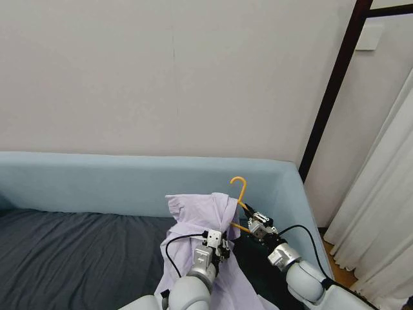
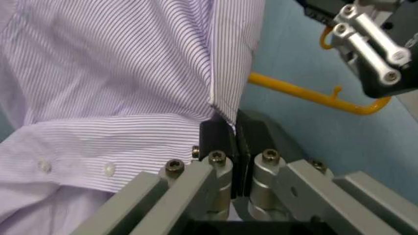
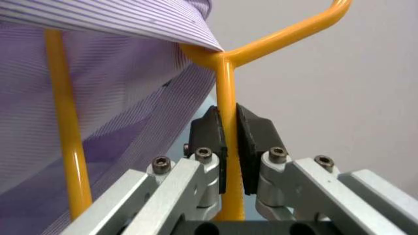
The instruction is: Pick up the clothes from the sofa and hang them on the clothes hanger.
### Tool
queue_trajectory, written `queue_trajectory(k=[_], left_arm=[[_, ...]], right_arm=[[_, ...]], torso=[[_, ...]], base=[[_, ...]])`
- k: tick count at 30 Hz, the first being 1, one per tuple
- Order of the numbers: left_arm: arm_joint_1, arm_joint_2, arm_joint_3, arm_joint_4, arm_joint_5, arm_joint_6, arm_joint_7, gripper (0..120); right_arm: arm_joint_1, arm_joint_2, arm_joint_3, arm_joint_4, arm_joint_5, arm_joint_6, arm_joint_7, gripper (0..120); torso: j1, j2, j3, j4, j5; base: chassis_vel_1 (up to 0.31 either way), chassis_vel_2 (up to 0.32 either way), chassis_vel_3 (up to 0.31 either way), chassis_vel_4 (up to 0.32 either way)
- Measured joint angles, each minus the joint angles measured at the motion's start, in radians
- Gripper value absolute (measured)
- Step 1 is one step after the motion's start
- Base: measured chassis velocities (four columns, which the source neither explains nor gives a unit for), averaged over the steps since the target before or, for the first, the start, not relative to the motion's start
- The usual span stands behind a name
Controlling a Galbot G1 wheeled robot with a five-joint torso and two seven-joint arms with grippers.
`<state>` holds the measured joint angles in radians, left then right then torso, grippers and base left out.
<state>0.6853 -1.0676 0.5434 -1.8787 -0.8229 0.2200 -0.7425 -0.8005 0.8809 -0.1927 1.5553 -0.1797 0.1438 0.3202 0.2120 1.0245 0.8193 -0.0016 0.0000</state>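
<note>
Plain pale wall [image 1: 161, 77] behind, white curtain [image 1: 381, 219] at right. Light-blue sofa [image 1: 97, 184] with dark seat spans foreground. Striped lilac shirt [image 1: 200, 223] draped on hanger above sofa's right end, long axis hanging downward. Yellow hanger [image 1: 240, 187] upright, hook pointing up. Left claw [image 2: 235, 131] clamped on shirt's edge. Right claw [image 3: 228, 131] pinched on hanger's bar near hook.

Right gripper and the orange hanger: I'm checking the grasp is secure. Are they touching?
Touching. In the right wrist view the right gripper pinches the orange hanger bar from both sides, no gap.
</note>
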Motion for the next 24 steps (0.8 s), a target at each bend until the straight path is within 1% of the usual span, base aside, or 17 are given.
queue_trajectory(k=[4,5,7,8,9,11,13,14,18,20,22,23,24], left_arm=[[0.025,0.000,-0.022,-0.012,0.014,0.003,-0.015,0],[0.036,0.004,-0.029,-0.016,0.018,0.003,-0.015,3],[0.058,0.015,-0.045,-0.028,0.021,0.005,-0.015,12],[0.058,0.015,-0.045,-0.028,0.021,0.005,-0.015,12],[0.066,0.017,-0.049,-0.033,0.024,0.003,-0.012,16],[0.082,0.017,-0.060,-0.047,0.048,0.000,-0.003,27],[0.088,0.018,-0.063,-0.051,0.059,0.001,0.000,29],[0.106,0.025,-0.069,-0.062,0.090,0.005,0.006,36],[0.202,0.069,-0.101,-0.098,0.168,0.002,0.034,52],[0.212,0.071,-0.105,-0.101,0.175,0.001,0.037,54],[0.261,0.084,-0.137,-0.122,0.227,-0.016,0.063,66],[0.270,0.090,-0.148,-0.128,0.239,-0.019,0.071,69],[0.270,0.090,-0.148,-0.128,0.239,-0.019,0.071,69]], right_arm=[[-0.001,-0.004,0.015,0.008,-0.009,0.013,0.011,5],[-0.001,-0.007,0.020,0.012,-0.016,0.019,0.012,5],[-0.004,-0.016,0.029,0.019,-0.033,0.034,0.014,5],[-0.004,-0.016,0.029,0.019,-0.033,0.034,0.014,5],[-0.007,-0.018,0.033,0.023,-0.041,0.038,0.017,5],[-0.018,-0.016,0.044,0.024,-0.070,0.049,0.024,5],[-0.021,-0.014,0.047,0.024,-0.078,0.052,0.027,5],[-0.030,-0.010,0.056,0.021,-0.091,0.058,0.034,5],[-0.051,-0.001,0.075,0.012,-0.100,0.066,0.055,5],[-0.052,-0.001,0.076,0.012,-0.100,0.066,0.056,5],[-0.052,-0.005,0.084,0.014,-0.117,0.074,0.056,5],[-0.052,-0.006,0.087,0.014,-0.126,0.079,0.057,5],[-0.052,-0.006,0.087,0.014,-0.126,0.079,0.057,5]], torso=[[0.000,0.000,0.000,0.0000,0.0000],[0.000,0.000,0.000,0.0001,-0.0001],[0.000,0.000,0.000,0.0003,0.0000],[0.000,0.000,0.000,0.0003,0.0000],[0.000,0.000,0.000,0.0003,-0.0001],[0.000,0.000,0.000,0.0001,0.0000],[0.000,0.000,0.000,-0.0001,0.0000],[0.000,0.000,0.000,-0.0001,-0.0001],[0.000,0.000,0.000,0.0002,0.0000],[0.000,0.000,0.000,0.0002,0.0000],[0.000,0.000,0.000,0.0002,-0.0002],[0.000,0.000,0.000,0.0001,-0.0002],[0.000,0.000,0.000,0.0001,-0.0002]], base=[[0.000,0.000,0.000,0.000],[0.000,0.000,0.000,0.000],[0.000,0.000,0.000,0.000],[0.000,0.000,0.000,0.000],[0.000,0.000,0.000,0.000],[0.000,0.000,0.000,0.000],[0.000,0.000,0.000,0.000],[0.000,0.000,0.000,0.000],[0.000,0.000,0.000,0.000],[0.000,0.000,0.000,0.000],[0.000,0.000,0.000,0.000],[0.000,0.000,0.000,0.000],[0.000,0.000,0.000,0.000]])
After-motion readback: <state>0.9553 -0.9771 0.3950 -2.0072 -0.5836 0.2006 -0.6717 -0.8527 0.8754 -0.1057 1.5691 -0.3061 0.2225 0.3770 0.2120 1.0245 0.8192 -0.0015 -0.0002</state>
